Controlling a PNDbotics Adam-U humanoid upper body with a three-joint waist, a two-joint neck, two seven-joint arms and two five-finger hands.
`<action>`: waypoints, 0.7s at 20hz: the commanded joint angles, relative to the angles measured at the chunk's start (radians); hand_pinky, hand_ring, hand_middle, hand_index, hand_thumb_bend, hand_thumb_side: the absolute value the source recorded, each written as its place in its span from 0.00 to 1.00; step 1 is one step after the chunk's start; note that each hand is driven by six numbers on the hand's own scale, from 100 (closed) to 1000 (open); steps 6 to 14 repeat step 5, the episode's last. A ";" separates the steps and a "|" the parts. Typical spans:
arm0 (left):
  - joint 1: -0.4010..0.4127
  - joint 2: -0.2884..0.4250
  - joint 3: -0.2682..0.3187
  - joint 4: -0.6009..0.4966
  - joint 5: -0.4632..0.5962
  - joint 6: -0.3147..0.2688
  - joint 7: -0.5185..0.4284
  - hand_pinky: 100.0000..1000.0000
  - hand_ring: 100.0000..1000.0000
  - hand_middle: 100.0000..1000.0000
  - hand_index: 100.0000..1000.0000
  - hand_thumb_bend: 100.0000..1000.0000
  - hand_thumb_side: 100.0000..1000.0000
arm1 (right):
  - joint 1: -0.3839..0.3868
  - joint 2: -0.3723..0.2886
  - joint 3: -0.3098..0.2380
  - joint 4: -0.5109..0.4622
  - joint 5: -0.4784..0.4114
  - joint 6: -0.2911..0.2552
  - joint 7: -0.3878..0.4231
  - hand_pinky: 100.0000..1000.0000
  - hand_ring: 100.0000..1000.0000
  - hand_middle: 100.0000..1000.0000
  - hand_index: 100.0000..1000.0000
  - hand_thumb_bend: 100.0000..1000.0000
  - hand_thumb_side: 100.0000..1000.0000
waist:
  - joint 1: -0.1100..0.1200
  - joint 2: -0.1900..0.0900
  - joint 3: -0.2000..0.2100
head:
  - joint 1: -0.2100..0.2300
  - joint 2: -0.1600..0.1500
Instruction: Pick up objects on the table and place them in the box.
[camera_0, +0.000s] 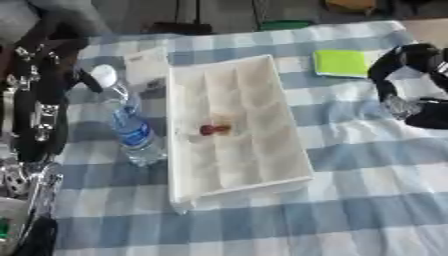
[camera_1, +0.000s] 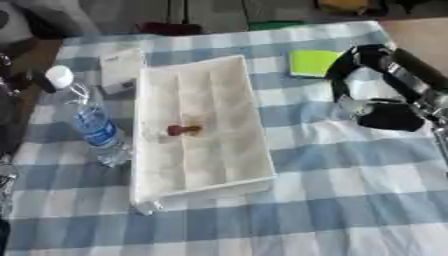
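A white box (camera_0: 236, 130) lies at the frame's centre on the checked worktop (camera_0: 367, 200), with 1 small red thing (camera_0: 210, 130) inside. A water bottle (camera_0: 129, 125) stands just left of it. A green pad (camera_1: 313, 62) sits upper right, beside the right robot hand (camera_1: 376, 105), fingers curled, holding nothing visible. The left robot hand (camera_0: 35, 100) runs along the left edge; I cannot tell its fingers' state.

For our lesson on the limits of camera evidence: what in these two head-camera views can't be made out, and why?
- Small red item in the box: too small and blurred to identify.
- Left hand beside the water bottle: blurred against the dark arm, so its pose is unclear.
- Right hand: dark and blurred; whether it holds anything cannot be told.
- White card beside the box: print unreadable.
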 joint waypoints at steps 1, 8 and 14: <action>-0.002 0.014 0.008 -0.021 -0.006 0.000 0.001 0.35 0.78 0.92 0.87 0.44 0.44 | 0.004 -0.023 -0.025 -0.042 -0.022 0.019 -0.008 0.80 0.60 0.62 0.66 0.00 0.30 | -0.003 -0.018 -0.002 | 0.003 0.004; -0.001 0.012 0.010 -0.021 -0.007 0.002 0.003 0.35 0.79 0.92 0.87 0.44 0.44 | 0.017 -0.018 -0.033 -0.056 -0.025 0.029 -0.011 0.80 0.60 0.62 0.66 0.00 0.31 | -0.004 -0.017 -0.004 | 0.004 0.004; -0.001 0.012 0.010 -0.021 -0.007 0.002 0.003 0.35 0.79 0.92 0.87 0.44 0.44 | 0.017 -0.018 -0.033 -0.056 -0.025 0.029 -0.011 0.80 0.60 0.62 0.66 0.00 0.31 | -0.004 -0.017 -0.004 | 0.004 0.004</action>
